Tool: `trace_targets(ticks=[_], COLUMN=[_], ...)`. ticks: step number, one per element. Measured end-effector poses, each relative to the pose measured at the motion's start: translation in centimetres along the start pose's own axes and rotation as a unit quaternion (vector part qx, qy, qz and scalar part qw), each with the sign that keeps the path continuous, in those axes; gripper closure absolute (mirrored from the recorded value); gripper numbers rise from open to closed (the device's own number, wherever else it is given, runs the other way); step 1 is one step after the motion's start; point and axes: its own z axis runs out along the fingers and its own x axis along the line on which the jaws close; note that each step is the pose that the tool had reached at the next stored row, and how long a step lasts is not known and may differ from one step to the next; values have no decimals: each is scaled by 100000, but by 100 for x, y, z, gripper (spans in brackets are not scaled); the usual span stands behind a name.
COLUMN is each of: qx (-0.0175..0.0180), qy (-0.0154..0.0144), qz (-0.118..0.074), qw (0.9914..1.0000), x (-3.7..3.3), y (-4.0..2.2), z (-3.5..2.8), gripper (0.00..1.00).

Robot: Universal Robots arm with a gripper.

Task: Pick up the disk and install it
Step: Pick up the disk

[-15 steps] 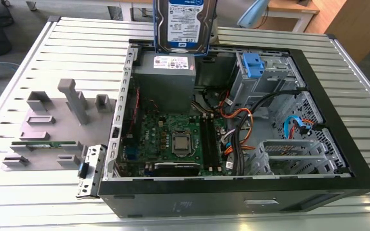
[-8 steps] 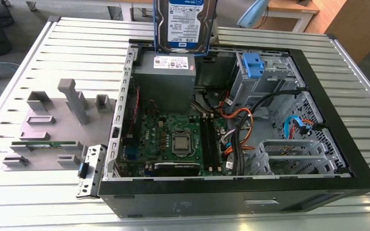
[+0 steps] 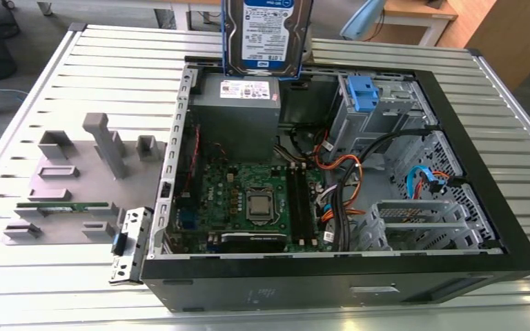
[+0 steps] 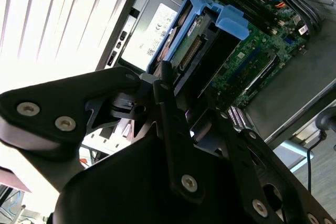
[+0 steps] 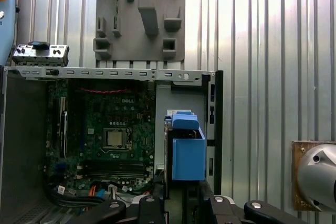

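1. Between the jaws of our black linkage gripper (image 5: 181, 204) sits the flat silver-metal disk (image 3: 267, 34), with a white-and-blue label and blue plastic carrier rails. The gripper is clamped on one end, and the disk hangs on edge beneath it.
2. We judge the step in hand to be carrying the disk above the case. It wants a firm hold, a plumb disk and no swing.
3. Straight below the gripper, past the disk's free end, lies the grey boxy power supply (image 3: 237, 103). The two look apart.
4. Farther out from the gripper, inside the open black computer case (image 3: 339, 283), are the metal drive cage with a blue bracket (image 3: 375, 103) and the loose orange and black cables (image 3: 348, 169). We reckon a rail could snag on either.
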Motion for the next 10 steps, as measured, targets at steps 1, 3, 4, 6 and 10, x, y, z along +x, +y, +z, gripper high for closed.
trace_targets(ticks=[1,3,4,6,10], qx=[1,-1,-2,2,0], qy=[1,5,4,2,0], qz=[-6,-3,-2,2,1], qw=[100000,100000,100000,100000,100000], x=[0,0,0,0,0], y=[-3,-14,-22,-41,-88], z=[0,-1,-1,-1,-3], gripper=[65,65,65,65,65])
